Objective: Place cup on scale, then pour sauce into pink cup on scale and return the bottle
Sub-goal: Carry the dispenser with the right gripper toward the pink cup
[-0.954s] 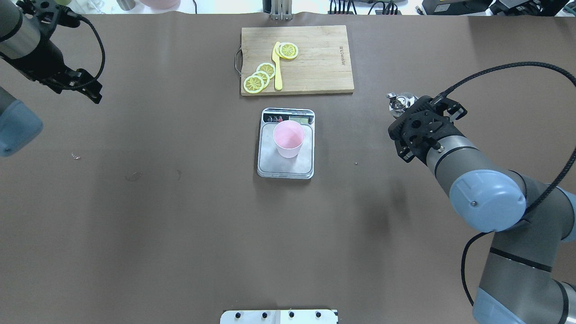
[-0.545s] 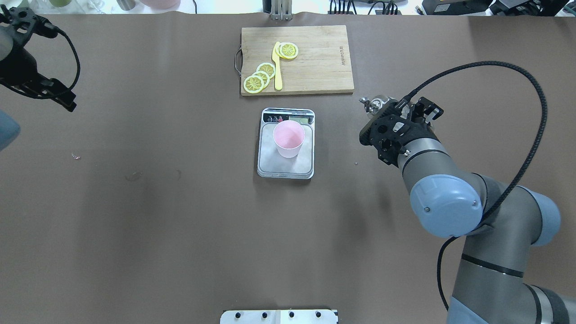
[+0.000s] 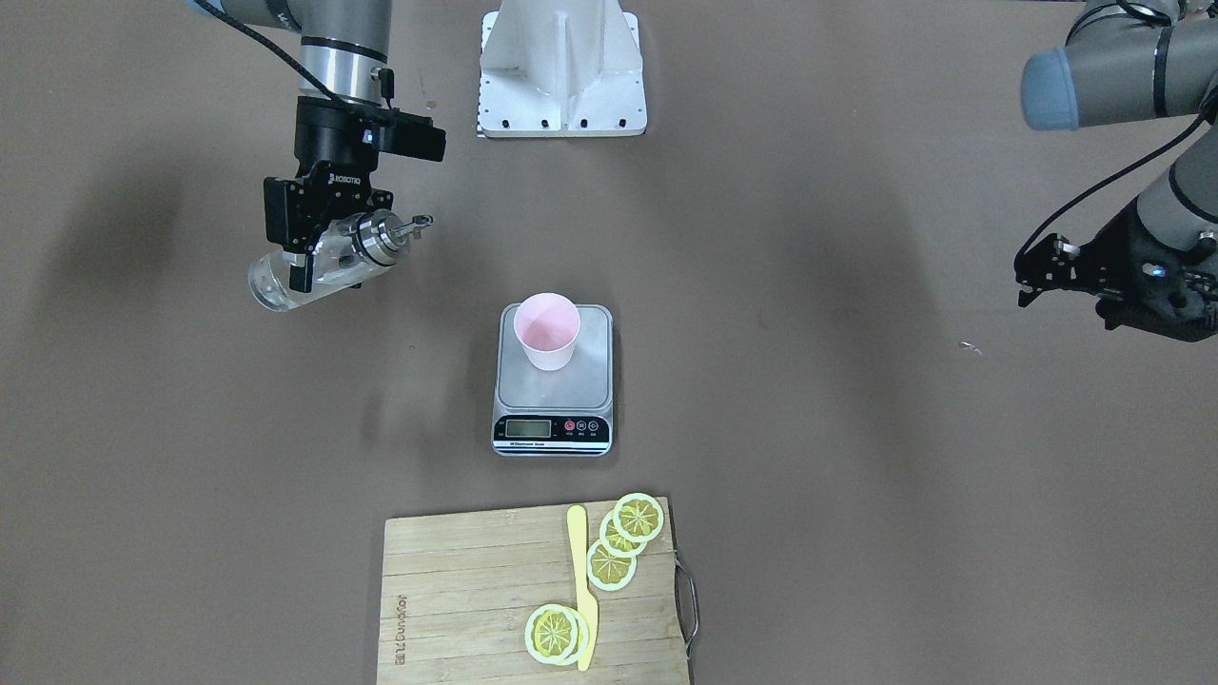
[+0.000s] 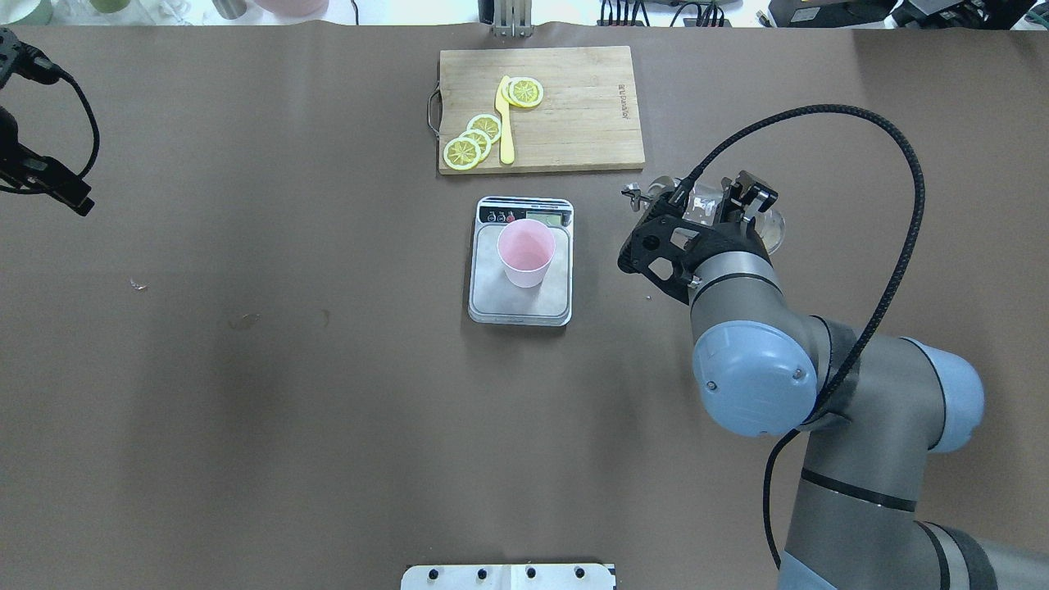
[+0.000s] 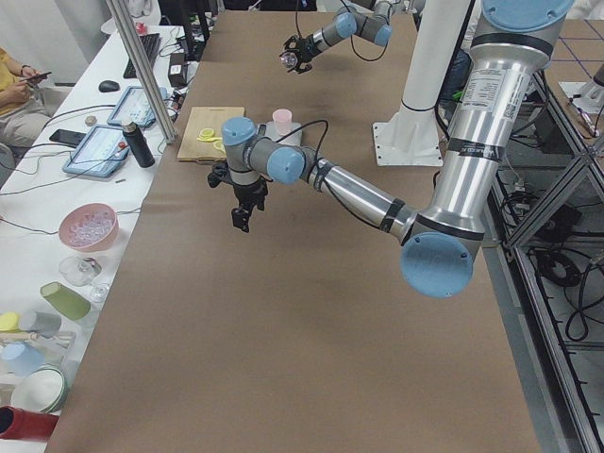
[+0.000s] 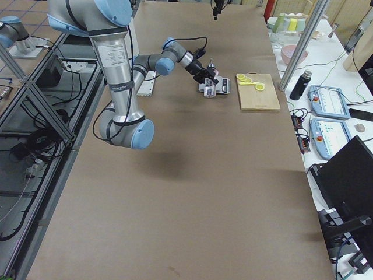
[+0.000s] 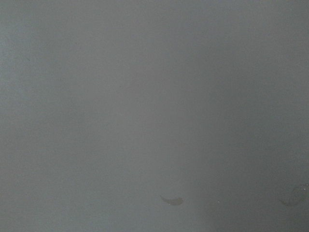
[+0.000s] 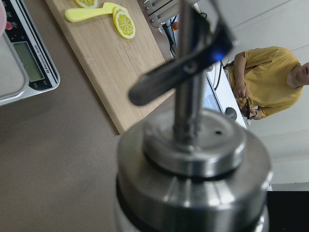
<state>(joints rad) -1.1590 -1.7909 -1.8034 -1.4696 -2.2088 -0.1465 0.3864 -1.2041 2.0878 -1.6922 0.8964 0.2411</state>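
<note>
The pale pink cup [image 3: 546, 328] stands upright on the grey scale [image 3: 552, 430], also in the overhead view, cup [image 4: 525, 250] on scale [image 4: 492, 305]. My right gripper [image 3: 322, 249] is shut on the clear glass bottle [image 3: 284, 283] and holds it in the air, tilted almost level, its metal spout [image 3: 407, 226] pointing toward the scale. In the overhead view this gripper [image 4: 697, 223] is right of the scale. The spout top fills the right wrist view [image 8: 193, 159]. My left gripper [image 3: 1042, 271] is open and empty, far off at the table's side.
A wooden cutting board [image 4: 574, 106] with lemon slices [image 4: 474, 139] and a yellow knife [image 4: 505, 123] lies beyond the scale. The robot's base plate [image 3: 561, 67] is at the near edge. The left wrist view shows only bare brown table.
My right arm has carried the bottle leftward toward the scale and tilted it over. My left arm has drawn back further to the left edge.
</note>
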